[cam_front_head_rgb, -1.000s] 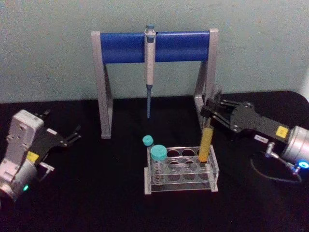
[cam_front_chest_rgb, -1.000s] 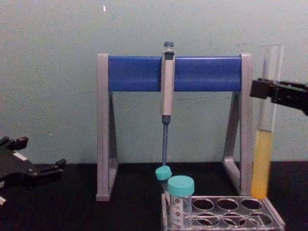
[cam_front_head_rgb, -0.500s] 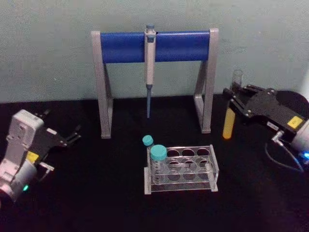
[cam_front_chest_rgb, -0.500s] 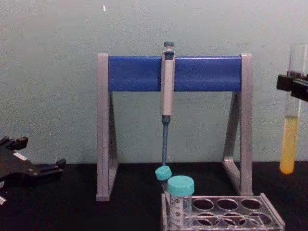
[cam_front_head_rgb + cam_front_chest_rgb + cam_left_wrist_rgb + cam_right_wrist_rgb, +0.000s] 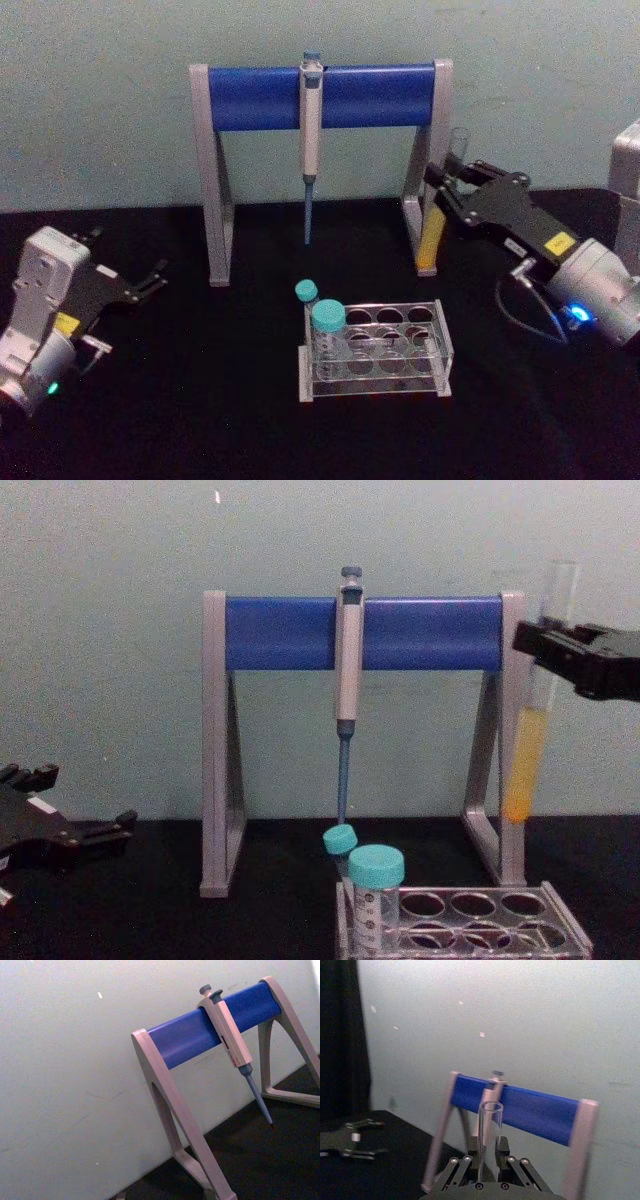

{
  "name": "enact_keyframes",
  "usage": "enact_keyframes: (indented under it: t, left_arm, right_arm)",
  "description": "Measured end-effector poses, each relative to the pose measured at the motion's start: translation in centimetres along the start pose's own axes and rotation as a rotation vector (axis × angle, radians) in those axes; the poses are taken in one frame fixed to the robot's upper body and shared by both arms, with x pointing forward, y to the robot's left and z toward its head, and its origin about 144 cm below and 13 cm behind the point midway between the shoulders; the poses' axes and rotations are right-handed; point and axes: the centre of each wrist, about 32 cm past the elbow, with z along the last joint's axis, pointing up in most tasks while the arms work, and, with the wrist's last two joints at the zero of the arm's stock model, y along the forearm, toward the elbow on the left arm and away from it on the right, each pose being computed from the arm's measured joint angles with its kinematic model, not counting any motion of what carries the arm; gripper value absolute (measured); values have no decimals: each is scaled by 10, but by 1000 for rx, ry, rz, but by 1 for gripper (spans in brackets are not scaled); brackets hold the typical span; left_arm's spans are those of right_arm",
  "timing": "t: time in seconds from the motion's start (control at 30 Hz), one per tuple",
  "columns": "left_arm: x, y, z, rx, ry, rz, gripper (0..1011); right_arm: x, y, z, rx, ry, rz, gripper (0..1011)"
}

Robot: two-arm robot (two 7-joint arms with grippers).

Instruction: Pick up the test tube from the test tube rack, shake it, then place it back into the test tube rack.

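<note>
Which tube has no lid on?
The long test tube with yellow liquid, held by the right tool. Both short tubes wear teal caps.

Pale green wall [image 5: 90, 120], black tabletop [image 5: 200, 420]

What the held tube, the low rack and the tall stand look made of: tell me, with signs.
The test tube: likely glass, clear and glossy; the yellow liquid shows through. The test tube rack: probably clear plastic, see-through plates with bright edges. The pipette stand: matte grey legs, smooth blue bar; plastic or painted metal, can't tell.
</note>
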Motion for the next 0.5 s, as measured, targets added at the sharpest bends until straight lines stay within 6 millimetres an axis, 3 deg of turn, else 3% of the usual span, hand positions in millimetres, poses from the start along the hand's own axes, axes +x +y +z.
enact_keyframes:
  t: [0.27,0.5]
  left_arm:
    - [0,0,0,0,0,0,1001]
    - [0,0,0,0,0,0,1001]
  right_arm:
    - [-5,8,-5,27,75,153,235]
    - [3,-3,4,-45,146,274,235]
